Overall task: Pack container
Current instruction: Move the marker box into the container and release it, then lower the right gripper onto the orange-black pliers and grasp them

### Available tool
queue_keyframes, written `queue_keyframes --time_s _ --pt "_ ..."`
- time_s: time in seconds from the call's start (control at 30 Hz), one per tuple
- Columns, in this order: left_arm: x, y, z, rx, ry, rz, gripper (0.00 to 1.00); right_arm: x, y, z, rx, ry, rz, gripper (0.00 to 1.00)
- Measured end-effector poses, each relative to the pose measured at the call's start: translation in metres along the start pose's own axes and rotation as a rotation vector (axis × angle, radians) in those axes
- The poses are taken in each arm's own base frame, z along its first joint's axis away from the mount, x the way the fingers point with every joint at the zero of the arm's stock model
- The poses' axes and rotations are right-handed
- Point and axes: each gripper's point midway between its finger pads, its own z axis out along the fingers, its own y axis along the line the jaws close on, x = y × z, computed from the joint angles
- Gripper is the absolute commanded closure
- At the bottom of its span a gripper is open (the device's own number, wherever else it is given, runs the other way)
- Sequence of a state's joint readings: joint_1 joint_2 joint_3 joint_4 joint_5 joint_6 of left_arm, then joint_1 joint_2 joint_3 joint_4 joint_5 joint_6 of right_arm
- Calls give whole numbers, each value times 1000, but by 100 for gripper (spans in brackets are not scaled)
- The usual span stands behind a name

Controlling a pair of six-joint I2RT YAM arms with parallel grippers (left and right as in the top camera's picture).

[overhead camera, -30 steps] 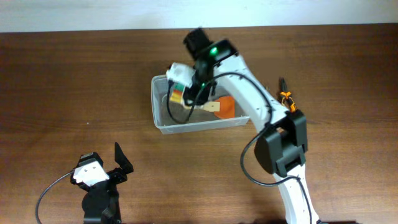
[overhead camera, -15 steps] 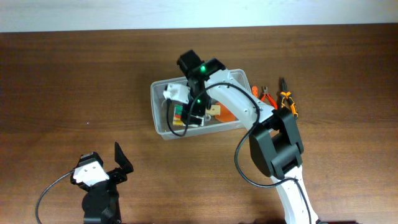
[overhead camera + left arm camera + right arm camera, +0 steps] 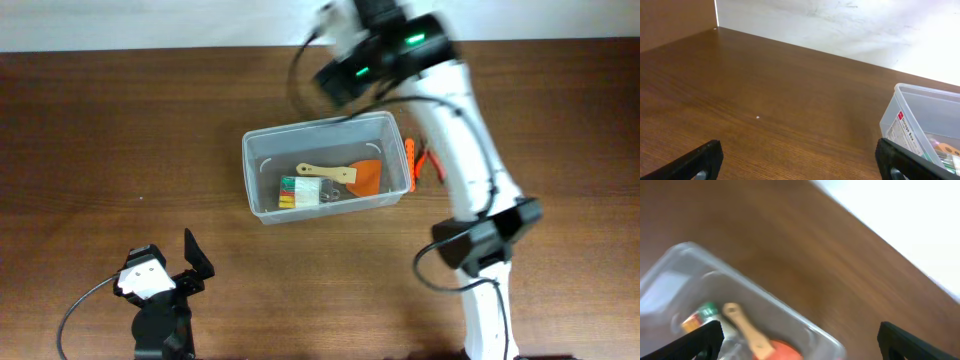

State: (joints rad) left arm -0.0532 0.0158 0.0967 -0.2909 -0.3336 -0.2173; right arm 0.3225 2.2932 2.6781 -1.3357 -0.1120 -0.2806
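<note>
Clear translucent plastic rectangular tub (image 3: 262,165) sits mid-desk, long side across, open top up so parts can drop in from above. No lid, rounded corners, rolled rim, thin glossy walls. There's a label sticker on the end wall facing my left arm.

Inside, a flat orange scraper with a pale wooden handle (image 3: 345,176) lies flat on the floor in the right half. A small pack striped green, yellow and red (image 3: 290,190) is just left of it. Something clear sits against the pack; I can't resolve it.

Orange-handled pliers (image 3: 424,163) lie on the desk just outside the tub's right end, partly hidden by my right arm. Not packed yet, so I judge them the likely next pick.

Right fingers (image 3: 700,340) are spread wide and empty, high over the tub's far side, looking down into it. The overhead view of them is blurred.

Left fingers (image 3: 695,160) are also wide and empty, well above the desk at the front-left, well apart from the tub.

Brown wood-grain desk (image 3: 120,120) is smooth and matte. I expect the light tub to slide if nudged.
</note>
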Motion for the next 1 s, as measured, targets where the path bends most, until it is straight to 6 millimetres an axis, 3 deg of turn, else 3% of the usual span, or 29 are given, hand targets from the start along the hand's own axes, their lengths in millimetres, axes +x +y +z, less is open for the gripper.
queue_keyframes --time_s 0.1,0.17,0.23,0.3,0.47,0.6,0.77,0.97,1.0 --pt "0 0 0 0 0 0 1 28 -71 -8 88 27 231 1" --pt "0 0 0 0 0 0 1 59 -116 -9 142 69 387 1" --pt "0 0 0 0 0 0 1 96 -151 -5 180 130 520 1" --pt "0 0 0 0 0 0 1 135 -170 5 196 212 621 0" --pt "0 0 0 0 0 0 1 219 -173 48 172 405 754 12" --pt "0 0 0 0 0 0 1 265 -159 77 144 512 800 18" --pt "0 0 0 0 0 0 1 289 -154 91 137 545 819 21" --pt "0 0 0 0 0 0 1 306 -163 82 122 575 803 21" --pt "0 0 0 0 0 0 1 310 -164 80 121 582 802 26"
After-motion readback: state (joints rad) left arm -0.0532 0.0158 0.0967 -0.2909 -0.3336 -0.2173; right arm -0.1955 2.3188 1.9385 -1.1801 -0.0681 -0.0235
